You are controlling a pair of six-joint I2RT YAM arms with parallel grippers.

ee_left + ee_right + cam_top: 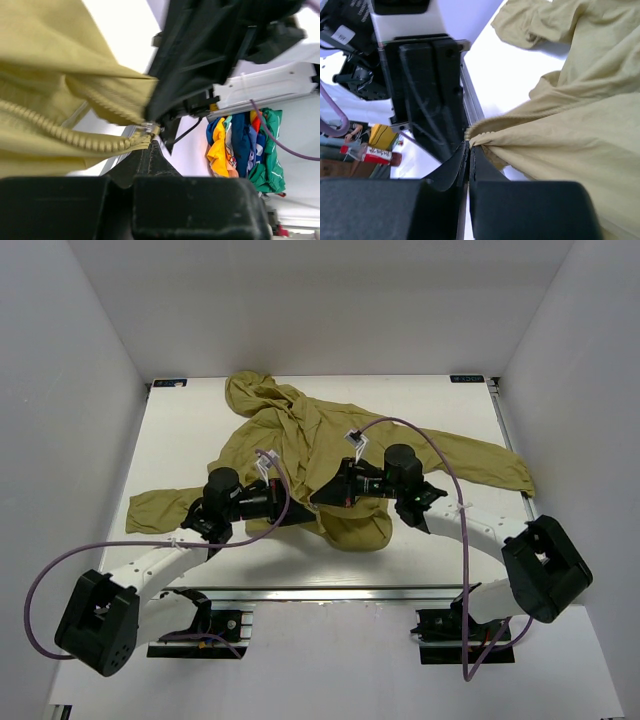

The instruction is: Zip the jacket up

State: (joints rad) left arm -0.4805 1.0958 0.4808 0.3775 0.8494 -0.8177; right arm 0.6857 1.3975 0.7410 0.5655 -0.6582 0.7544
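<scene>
**Q:** What do the fingers have?

**A:** The left fingers [150, 150] are pressed shut on the end of the pale toothed zip row [75, 137] of the olive-yellow thin-fabric hooded jacket [330, 435]. The right fingers [469, 150] are closed on a gathered fold of the same lower edge, almost tip to tip with the left. A small silvery piece [147, 128], perhaps the slider, sits right at the left tips.

**Q:** Why hold it that way?

**A:** Probably one pinch anchors the bottom while the other works the zip. The lifted hem pulls the cloth taut.

**Q:** And the garment?

**A:** It is spread on the white desk [180, 440]. From the fingers, the hood is at 11 o'clock and the sleeves at 3 and 9 o'clock.
</scene>
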